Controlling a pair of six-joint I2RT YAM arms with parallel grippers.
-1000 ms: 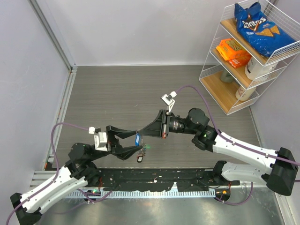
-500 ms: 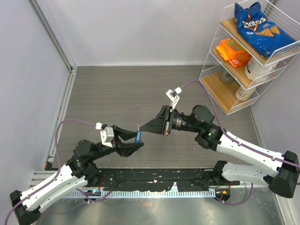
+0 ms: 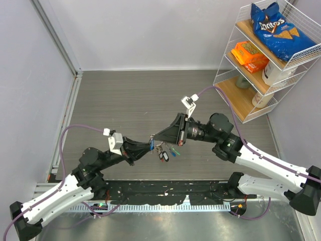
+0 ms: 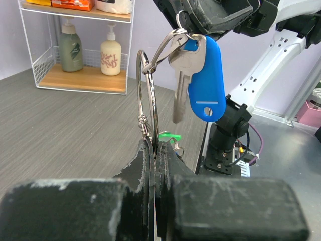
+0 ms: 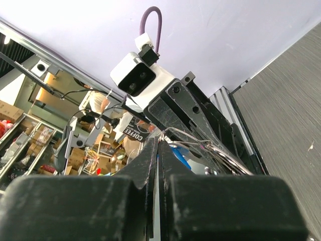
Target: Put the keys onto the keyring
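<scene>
Silver keyring (image 4: 148,95) upright above surface (image 3: 125,95), clamped in left gripper (image 4: 156,150). Blue-tagged key (image 4: 203,80) at its 1 o'clock, its loop pinched by right gripper (image 5: 156,145) and touching the ring wire. Step, likely: threading. Next: work loop along coil, which needs fine alignment.

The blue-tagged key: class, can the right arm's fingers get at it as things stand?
Likely yes: the right fingers appear to pinch the blue-tagged key at its top. It hangs free beside the keyring, which is held in the left fingers. Nothing blocks it.
</scene>
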